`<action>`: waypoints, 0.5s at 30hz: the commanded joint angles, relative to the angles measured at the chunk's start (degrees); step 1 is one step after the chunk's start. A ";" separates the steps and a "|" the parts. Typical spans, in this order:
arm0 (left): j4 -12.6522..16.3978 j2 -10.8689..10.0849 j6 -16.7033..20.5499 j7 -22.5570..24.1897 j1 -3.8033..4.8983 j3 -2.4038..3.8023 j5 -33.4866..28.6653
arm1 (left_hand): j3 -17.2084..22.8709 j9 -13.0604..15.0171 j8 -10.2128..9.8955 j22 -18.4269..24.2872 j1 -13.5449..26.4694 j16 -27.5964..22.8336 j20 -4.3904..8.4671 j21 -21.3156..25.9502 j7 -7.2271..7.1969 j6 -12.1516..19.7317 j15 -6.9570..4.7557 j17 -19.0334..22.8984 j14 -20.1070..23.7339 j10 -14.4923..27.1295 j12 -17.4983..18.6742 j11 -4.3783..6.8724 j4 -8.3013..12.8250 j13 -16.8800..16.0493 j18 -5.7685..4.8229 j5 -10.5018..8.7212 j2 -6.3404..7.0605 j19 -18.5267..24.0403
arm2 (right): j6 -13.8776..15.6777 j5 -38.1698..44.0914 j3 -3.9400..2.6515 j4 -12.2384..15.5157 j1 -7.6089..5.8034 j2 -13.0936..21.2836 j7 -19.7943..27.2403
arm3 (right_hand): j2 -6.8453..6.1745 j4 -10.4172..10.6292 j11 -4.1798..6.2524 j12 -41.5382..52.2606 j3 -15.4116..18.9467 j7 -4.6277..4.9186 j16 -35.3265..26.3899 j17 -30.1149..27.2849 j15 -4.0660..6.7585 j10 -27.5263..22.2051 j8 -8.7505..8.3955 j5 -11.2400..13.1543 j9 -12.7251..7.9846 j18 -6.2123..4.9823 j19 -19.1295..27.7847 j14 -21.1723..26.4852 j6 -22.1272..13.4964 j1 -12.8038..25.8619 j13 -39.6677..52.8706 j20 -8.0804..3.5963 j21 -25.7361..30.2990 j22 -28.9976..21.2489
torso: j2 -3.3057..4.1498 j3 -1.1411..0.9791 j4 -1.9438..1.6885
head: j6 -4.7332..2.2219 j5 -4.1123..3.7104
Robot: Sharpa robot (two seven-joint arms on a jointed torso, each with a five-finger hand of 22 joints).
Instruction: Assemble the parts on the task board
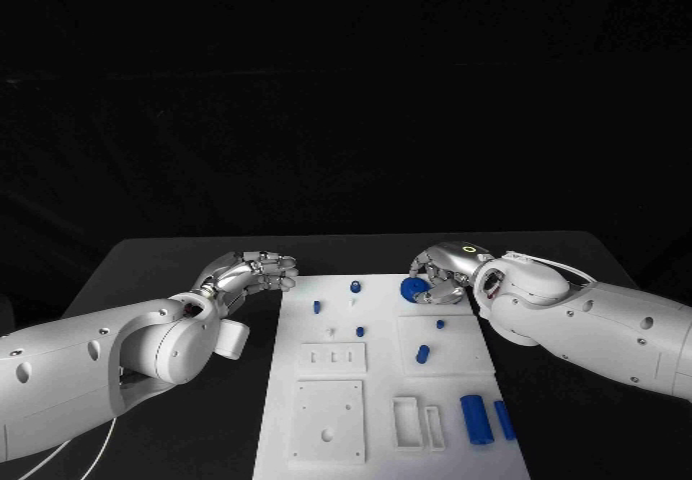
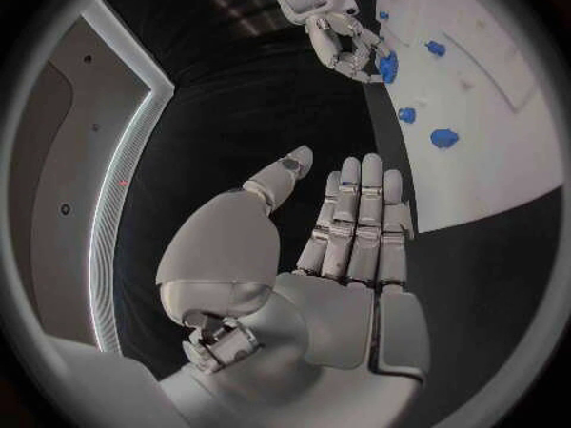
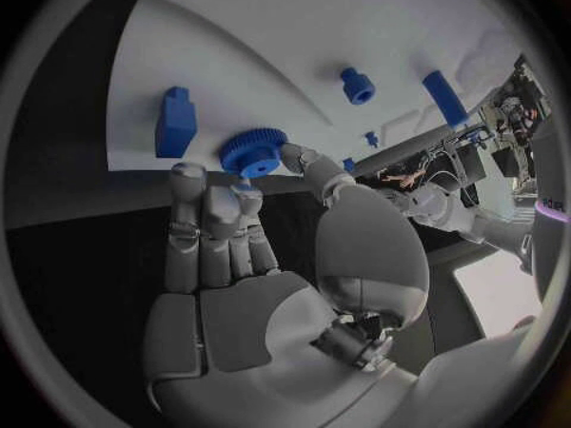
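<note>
The white task board (image 1: 378,385) lies in the middle of the black table. My right hand (image 1: 444,272) hovers at the board's far right corner and has its open thumb and fingers at a blue gear (image 1: 415,289); the right wrist view shows the gear (image 3: 252,150) at the fingertips, at the board's edge (image 3: 298,29). My left hand (image 1: 257,272) is beside the board's far left corner with its fingers (image 2: 361,221) stretched out and nothing in it. Small blue pegs (image 1: 355,287) stand on the far half of the board. Two blue cylinders (image 1: 472,418) lie at its near right.
White recessed plates (image 1: 333,357) and two small white frames (image 1: 418,420) sit on the near half of the board. A blue block (image 3: 176,122) stands close to the gear. Bare black table (image 1: 159,270) runs along both sides of the board.
</note>
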State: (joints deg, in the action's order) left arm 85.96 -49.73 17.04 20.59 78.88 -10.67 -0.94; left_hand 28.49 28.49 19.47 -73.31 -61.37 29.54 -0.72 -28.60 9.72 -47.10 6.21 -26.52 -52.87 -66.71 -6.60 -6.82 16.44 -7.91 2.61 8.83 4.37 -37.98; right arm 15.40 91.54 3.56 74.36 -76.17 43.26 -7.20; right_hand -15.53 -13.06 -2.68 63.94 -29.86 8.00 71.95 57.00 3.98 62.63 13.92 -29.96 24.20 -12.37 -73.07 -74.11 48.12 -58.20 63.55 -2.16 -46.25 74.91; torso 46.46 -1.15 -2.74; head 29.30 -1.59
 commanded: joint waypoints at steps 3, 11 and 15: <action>0.04 0.04 -0.67 0.35 0.06 0.04 0.06 | 0.19 0.07 -0.40 0.05 -0.32 -0.31 -0.01 0.16 0.18 0.12 0.25 -0.10 -0.10 0.04 0.32 -0.52 -0.11 0.08 -0.10 -0.28 0.37 -0.26 | -1.86 -0.64 0.07 -0.11 0.12 0.26 0.70 | 0.62 0.06 0.02 0.38 0.32 1.24 -0.42 0.13 -0.29 -0.34 0.02 -0.66 0.12 -2.63 0.05 -0.09 -1.19 0.15 -0.09 -0.24 0.38 0.80 | 0.00 0.00 0.01 | 0.02 -0.03; -0.08 0.06 -0.69 0.37 0.06 0.04 0.06 | 0.19 0.08 -0.41 0.05 -0.32 -0.32 -0.02 0.16 0.18 0.12 0.25 -0.10 -0.10 0.04 0.35 -0.52 -0.12 0.08 -0.11 -0.29 0.37 -0.25 | -2.50 -1.17 0.07 -0.24 0.12 0.34 1.10 | 1.01 0.04 0.19 0.50 0.28 1.06 -0.46 0.25 -0.12 -0.35 0.46 -0.98 0.31 -2.63 0.03 -0.12 -0.51 -0.09 -0.15 -0.22 0.38 0.84 | -0.01 -0.03 -0.01 | 0.06 -0.03; -0.11 0.09 -0.68 0.37 0.06 0.04 0.06 | 0.19 0.08 -0.41 0.05 -0.31 -0.32 -0.02 0.17 0.18 0.12 0.26 -0.10 -0.09 0.03 0.36 -0.52 -0.12 0.08 -0.11 -0.28 0.36 -0.25 | -2.86 -1.38 0.08 -0.38 0.12 0.30 1.08 | 1.60 0.04 0.42 0.60 -0.11 0.82 -0.50 0.35 0.10 -0.28 0.90 -0.26 0.48 -2.63 0.00 -0.15 0.24 -0.46 -0.24 -0.20 0.39 0.85 | -0.02 -0.01 0.00 | 0.06 -0.02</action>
State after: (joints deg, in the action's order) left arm 85.80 -49.71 17.04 20.56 78.88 -10.67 -0.94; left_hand 28.49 28.48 19.26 -73.31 -61.37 29.54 -0.72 -28.60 9.72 -47.10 6.21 -26.56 -52.87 -66.71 -6.60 -6.83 16.44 -7.91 2.61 8.83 4.37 -37.98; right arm 14.54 90.40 3.50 74.12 -76.24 43.37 -6.43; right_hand -14.47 -13.06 -2.47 64.30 -29.86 8.21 71.75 57.27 3.98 62.43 14.63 -30.40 24.59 -12.36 -73.04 -74.11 48.18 -58.82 63.36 -2.13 -46.24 74.91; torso 46.44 -1.15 -2.74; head 29.36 -1.63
